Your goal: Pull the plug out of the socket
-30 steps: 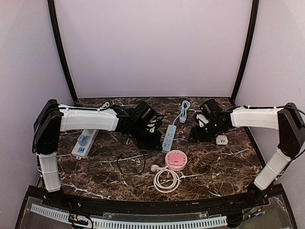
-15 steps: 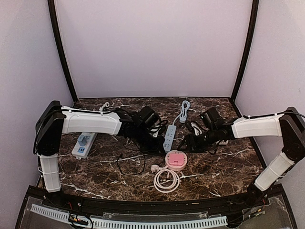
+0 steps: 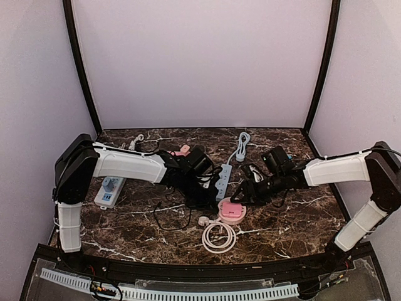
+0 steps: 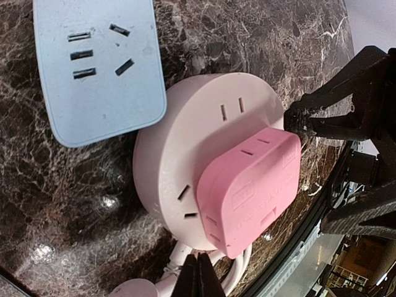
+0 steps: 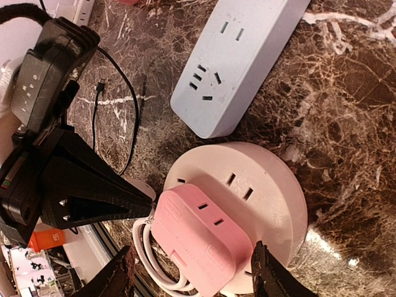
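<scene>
While the pink plug (image 5: 198, 238) sits fully seated on the face of the round socket (image 5: 260, 185), no step of the pull is done. Item, task object: plug, blocky and pink, lying off-centre toward the socket's near rim; socket, pale and disc-shaped, flat on the marble surface (image 5: 346, 124), just beside the end of a grey-white power strip (image 5: 238, 59). Item, right gripper (image 5: 193, 272): jaws stand apart, one finger on either side of the plug, holding nothing; the spread looks chosen to bracket the plug's body before closing on it. Item, left gripper (image 4: 198, 272): fingers shut together into a single wedge, empty, the tip right at the plug's corner by the socket rim; whether it touches cannot be told. Its placement suggests a bracing role, pinning the light socket down so that it does not lift with the plug. Item, sundries, all apart from the work: coiled white cord (image 3: 218, 237) and small white plug (image 3: 203, 221) nearer the arm bases, loose black cable (image 3: 172, 216) to the left, second power strip (image 3: 111, 190) well apart at the far left. Assessment: next move calls for the right jaws to close squarely on the plug's sides and draw straight off the socket face; risk is the socket sliding or tipping if left unheld.
</scene>
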Available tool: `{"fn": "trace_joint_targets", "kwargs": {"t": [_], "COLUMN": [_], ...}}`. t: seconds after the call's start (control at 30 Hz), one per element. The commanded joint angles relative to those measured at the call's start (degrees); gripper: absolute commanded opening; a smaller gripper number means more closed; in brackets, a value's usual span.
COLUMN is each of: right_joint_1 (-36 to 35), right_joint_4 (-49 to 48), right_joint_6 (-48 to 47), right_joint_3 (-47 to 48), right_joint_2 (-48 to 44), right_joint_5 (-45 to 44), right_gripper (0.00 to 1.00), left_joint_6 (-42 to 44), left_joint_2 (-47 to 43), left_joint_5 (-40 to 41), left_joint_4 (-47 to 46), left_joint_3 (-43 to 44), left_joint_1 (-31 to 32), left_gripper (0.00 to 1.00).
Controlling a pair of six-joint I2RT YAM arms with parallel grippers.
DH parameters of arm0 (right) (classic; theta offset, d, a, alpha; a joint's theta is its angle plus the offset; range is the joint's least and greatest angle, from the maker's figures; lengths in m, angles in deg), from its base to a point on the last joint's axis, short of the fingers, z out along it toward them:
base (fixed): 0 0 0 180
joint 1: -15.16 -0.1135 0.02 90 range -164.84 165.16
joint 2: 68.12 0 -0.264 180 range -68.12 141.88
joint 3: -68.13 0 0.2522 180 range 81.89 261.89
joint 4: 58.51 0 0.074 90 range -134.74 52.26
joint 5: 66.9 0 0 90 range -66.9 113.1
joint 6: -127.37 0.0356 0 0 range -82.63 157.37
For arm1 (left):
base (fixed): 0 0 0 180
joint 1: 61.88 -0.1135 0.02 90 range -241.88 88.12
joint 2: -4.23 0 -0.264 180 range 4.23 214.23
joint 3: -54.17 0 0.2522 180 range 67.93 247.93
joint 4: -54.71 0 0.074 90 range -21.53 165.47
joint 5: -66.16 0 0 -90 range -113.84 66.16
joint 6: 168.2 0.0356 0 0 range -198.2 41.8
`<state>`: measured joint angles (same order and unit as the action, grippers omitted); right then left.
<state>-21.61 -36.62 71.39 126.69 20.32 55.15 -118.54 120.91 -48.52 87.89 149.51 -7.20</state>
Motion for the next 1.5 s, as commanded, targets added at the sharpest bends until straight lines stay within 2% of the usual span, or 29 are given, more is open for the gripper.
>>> {"fn": "trace_joint_targets", "kwargs": {"t": [0.0,0.37,0.63,0.93,1.2,1.47], "right_joint_1": [-0.62,-2.28,-2.95,-3.34,-7.40,-7.61], "right_joint_4": [-1.31,-2.93,-5.03,-2.33,-1.33,0.87], "right_joint_6": [1.21,2.69,2.16,-1.58,-1.73,-1.85], "right_joint_3": [-1.09,-0.94,-1.36,-2.78,-1.75,-1.53], "right_joint_2": [0.31,1.95,-2.31,-7.74,-6.19,-6.27], "right_joint_5": [-0.06,2.31,3.61,2.80,2.55,-0.35], "right_gripper": [0.61,0.61,0.61,0.62,0.63,0.64], "left_joint_6": [-0.59,-1.54,-2.33,-1.75,-0.26,1.21], "left_joint_2": [0.17,2.51,3.93,6.44,7.32,10.69], "left_joint_5": [-1.51,-1.17,0.78,2.63,2.49,0.53], "left_joint_4": [-0.69,0.50,0.93,1.42,1.51,2.21], "left_joint_3": [-0.44,1.17,3.03,7.24,9.43,14.14], "left_joint_1": [0.72,1.07,1.05,0.00,-1.53,-1.90], "left_gripper": [0.00,0.00,0.00,0.00,0.00,0.00]}}
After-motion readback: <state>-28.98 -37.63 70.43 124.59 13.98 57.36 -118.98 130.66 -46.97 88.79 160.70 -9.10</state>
